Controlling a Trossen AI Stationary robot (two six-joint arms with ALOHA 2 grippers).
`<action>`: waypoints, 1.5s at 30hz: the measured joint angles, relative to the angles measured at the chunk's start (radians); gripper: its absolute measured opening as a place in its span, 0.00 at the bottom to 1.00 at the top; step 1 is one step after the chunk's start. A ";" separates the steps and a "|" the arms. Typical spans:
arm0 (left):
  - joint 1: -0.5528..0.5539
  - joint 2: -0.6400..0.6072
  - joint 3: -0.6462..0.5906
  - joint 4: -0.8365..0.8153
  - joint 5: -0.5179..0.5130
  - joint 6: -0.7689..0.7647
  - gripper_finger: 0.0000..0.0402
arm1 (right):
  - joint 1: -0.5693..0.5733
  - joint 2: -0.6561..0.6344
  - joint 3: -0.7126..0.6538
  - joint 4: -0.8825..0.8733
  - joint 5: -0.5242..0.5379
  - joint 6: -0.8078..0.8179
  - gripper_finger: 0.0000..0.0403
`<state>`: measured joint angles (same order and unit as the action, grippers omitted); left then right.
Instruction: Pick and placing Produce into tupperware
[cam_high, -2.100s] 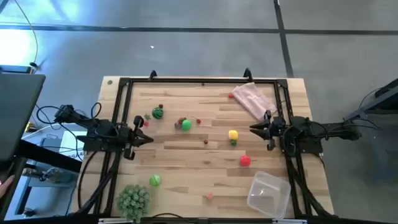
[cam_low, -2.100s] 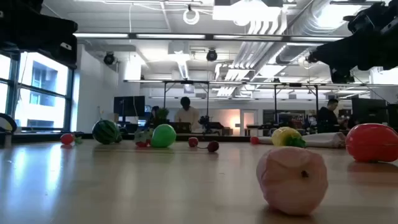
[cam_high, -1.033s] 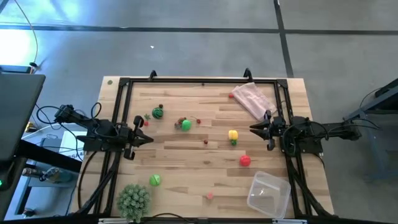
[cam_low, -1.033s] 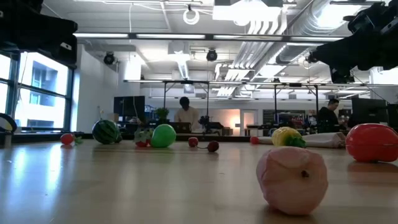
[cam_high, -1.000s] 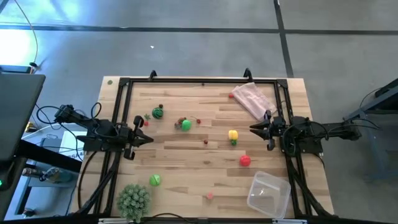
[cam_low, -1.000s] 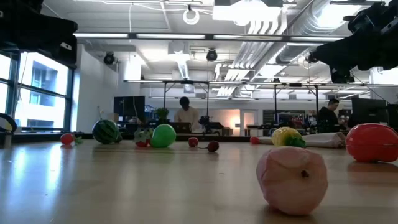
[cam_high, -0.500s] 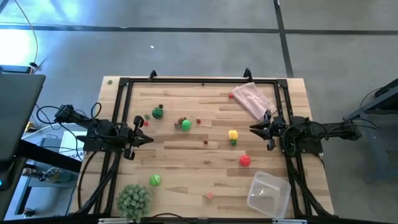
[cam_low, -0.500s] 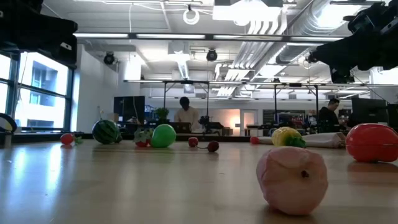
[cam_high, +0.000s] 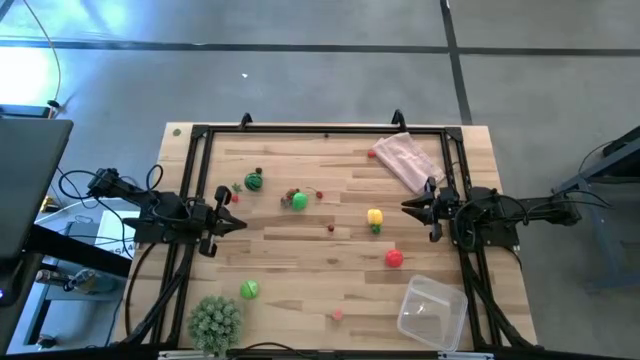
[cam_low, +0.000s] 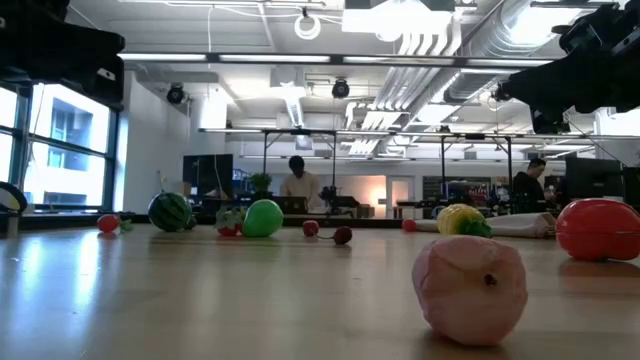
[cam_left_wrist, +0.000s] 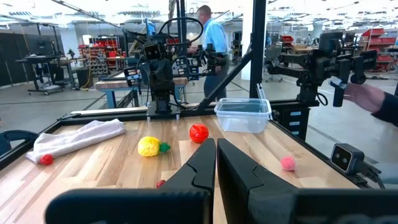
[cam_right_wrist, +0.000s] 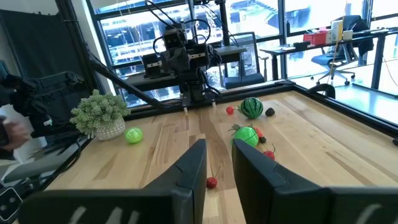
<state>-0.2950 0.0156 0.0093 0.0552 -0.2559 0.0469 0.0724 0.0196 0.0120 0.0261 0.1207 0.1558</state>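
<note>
The produce lies scattered on the wooden table: a striped watermelon (cam_high: 254, 182), a green ball (cam_high: 299, 201), a yellow pineapple (cam_high: 374, 216), a red tomato (cam_high: 394, 259), a green apple (cam_high: 248, 290) and a small pink fruit (cam_low: 470, 288). The clear tupperware (cam_high: 432, 310) stands on the table at the near right corner, with nothing in it. My left gripper (cam_high: 243, 224) hovers shut at the table's left edge, pointing level toward the middle. My right gripper (cam_high: 404, 207) hovers at the right edge, its fingers (cam_right_wrist: 193, 163) a little apart with nothing between them.
A pink cloth (cam_high: 405, 158) lies at the far right. A spiky pale-green ball plant (cam_high: 214, 320) stands at the near left corner. A black frame (cam_high: 325, 130) runs along the table's far edge and sides. Small red bits lie among the produce.
</note>
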 joint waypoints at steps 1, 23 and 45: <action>0.000 0.000 0.000 0.002 0.000 0.000 0.02 | 0.000 0.000 0.000 0.000 0.000 0.000 0.17; 0.000 -0.001 0.000 0.346 -0.565 0.083 0.02 | 0.000 0.000 0.000 0.291 0.212 0.045 0.17; 0.000 0.000 0.072 0.363 -0.275 0.055 0.02 | 0.000 0.000 0.014 0.470 0.099 0.058 0.17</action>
<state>-0.2947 0.0154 0.0811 0.4180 -0.5309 0.1017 0.0727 0.0194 0.0260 0.4964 0.2199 0.2138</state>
